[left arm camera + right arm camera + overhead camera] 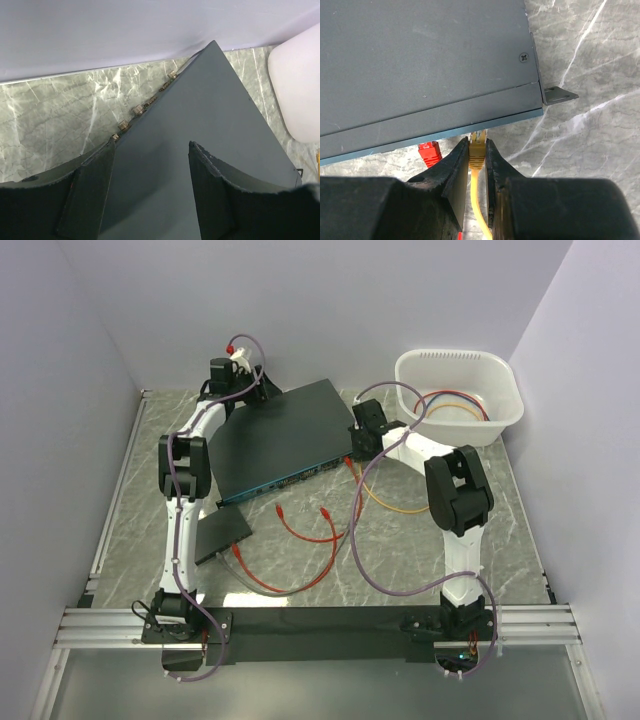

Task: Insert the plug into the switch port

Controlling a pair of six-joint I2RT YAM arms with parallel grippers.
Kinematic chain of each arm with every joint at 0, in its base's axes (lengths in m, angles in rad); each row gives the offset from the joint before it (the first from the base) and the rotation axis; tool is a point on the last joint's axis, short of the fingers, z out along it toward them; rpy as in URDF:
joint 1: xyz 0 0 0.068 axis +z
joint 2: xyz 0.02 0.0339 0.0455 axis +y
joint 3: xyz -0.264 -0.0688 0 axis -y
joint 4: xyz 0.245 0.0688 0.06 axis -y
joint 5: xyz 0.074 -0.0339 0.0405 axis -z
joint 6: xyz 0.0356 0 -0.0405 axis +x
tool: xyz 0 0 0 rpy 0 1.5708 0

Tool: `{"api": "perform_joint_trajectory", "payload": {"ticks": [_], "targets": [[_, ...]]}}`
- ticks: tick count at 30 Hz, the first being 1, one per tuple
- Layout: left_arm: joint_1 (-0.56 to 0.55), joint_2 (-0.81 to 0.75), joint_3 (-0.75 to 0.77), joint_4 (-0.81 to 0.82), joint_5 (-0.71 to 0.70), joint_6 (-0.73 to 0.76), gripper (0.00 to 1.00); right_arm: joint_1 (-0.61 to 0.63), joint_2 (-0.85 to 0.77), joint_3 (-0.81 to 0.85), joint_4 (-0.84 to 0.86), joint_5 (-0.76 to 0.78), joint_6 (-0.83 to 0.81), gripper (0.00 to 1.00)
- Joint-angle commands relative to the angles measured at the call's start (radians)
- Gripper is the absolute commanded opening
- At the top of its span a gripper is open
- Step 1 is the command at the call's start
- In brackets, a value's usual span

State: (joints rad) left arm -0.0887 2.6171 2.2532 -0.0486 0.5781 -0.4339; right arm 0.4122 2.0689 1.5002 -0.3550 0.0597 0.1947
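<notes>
The switch is a large flat dark grey box with a teal-blue front edge, lying mid-table; it also shows in the right wrist view and the left wrist view. My right gripper is shut on the yellow plug of a yellow cable. The plug's tip sits at the switch's front edge near its right corner; whether it is seated in a socket is hidden. A red plug is at the same edge just left. My left gripper is open, its fingers over the switch's rear top.
A white basin with coiled cables stands back right. A smaller black slab lies front left of the switch. Red cables and the yellow cable trail on the marble table. A mounting bracket sticks out at the switch's corner.
</notes>
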Motion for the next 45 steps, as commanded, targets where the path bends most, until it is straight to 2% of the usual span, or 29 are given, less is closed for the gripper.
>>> {"api": "perform_joint_trajectory", "payload": {"ticks": [1, 5, 9, 15, 24, 33, 39, 40, 44, 45], "targets": [[0.0, -0.012, -0.006, 0.024, 0.014, 0.014, 0.66, 0.048, 0.0, 0.049, 0.079, -0.101, -0.011, 0.0], [0.003, 0.004, 0.02, 0.016, 0.015, 0.018, 0.66, 0.056, -0.01, 0.023, 0.097, -0.093, -0.034, 0.0], [0.01, 0.044, 0.072, -0.017, 0.028, 0.018, 0.71, 0.057, 0.008, 0.064, 0.09, -0.029, -0.069, 0.0], [0.012, 0.04, 0.04, 0.006, 0.075, 0.012, 0.72, 0.054, 0.037, 0.133, 0.102, 0.04, -0.156, 0.0], [0.012, 0.073, 0.085, -0.034, 0.158, 0.044, 0.76, 0.051, -0.021, 0.095, 0.248, 0.019, -0.17, 0.0], [0.01, 0.098, 0.071, -0.048, 0.177, 0.055, 0.69, 0.031, 0.036, 0.228, 0.257, -0.026, -0.186, 0.0], [0.014, 0.119, 0.095, -0.053, 0.167, 0.043, 0.67, -0.036, 0.043, 0.277, 0.264, -0.167, -0.16, 0.0], [0.015, 0.124, 0.098, -0.054, 0.172, 0.038, 0.67, -0.047, 0.052, 0.297, 0.255, -0.187, -0.153, 0.02], [0.023, 0.121, 0.079, -0.03, 0.181, 0.017, 0.67, -0.061, 0.102, 0.377, 0.205, -0.222, -0.135, 0.19], [0.024, 0.12, 0.074, -0.025, 0.183, 0.011, 0.67, -0.061, 0.102, 0.379, 0.203, -0.227, -0.135, 0.26]]}}
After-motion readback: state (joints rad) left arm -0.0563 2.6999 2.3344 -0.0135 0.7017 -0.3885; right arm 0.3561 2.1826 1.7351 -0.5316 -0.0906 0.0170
